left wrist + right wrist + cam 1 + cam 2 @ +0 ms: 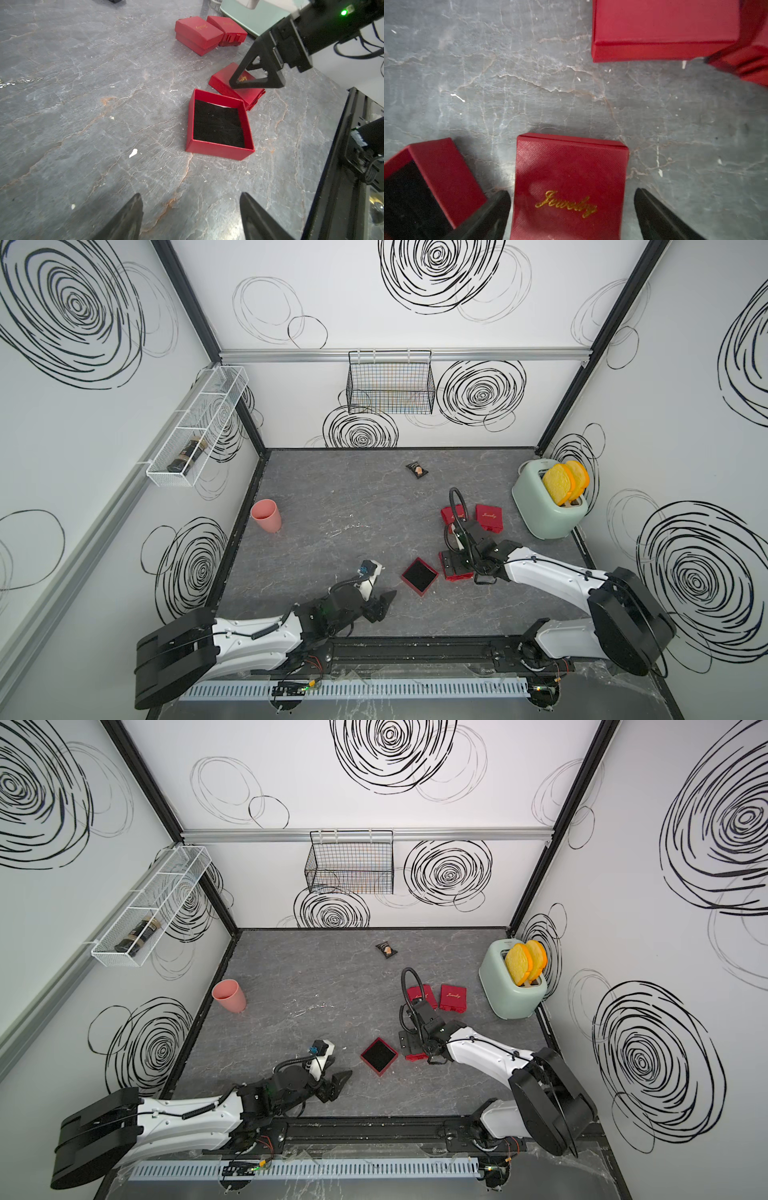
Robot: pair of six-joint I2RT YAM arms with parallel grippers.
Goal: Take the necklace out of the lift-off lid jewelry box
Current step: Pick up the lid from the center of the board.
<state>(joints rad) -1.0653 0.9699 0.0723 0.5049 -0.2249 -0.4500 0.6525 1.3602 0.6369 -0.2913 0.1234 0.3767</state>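
- Nearest the robot's base, the left gripper (190, 195) hangs low over the bare table (83, 124), on the near side of the open box (219, 124). Its jaws are spread wide; they hold nothing and touch nothing.
- Next comes the open box itself: red, without lid, and with only black lining inside. I see no chain in it.
- Just beside the open box, toward the right arm, the lid (571, 162) lies flat with the gold "Jewelry" writing upward. The right gripper (572, 192) stands over it with jaws fully apart, one finger on each side. It does not pinch the lid; if a finger touches its edge, I cannot tell.
- Beyond the open box, toward the left arm's side and well apart from it, the necklace (20, 81) lies stretched on the table.
- I judge the task nearly complete; the step in hand is leaving the lid. The right gripper should rise straight up, jaws apart, so no finger drags the lid or pushes the open box. The chain is fine and light, so both arms should avoid sweeping it.
- Farther behind the open box stand two closed red boxes (489, 517).
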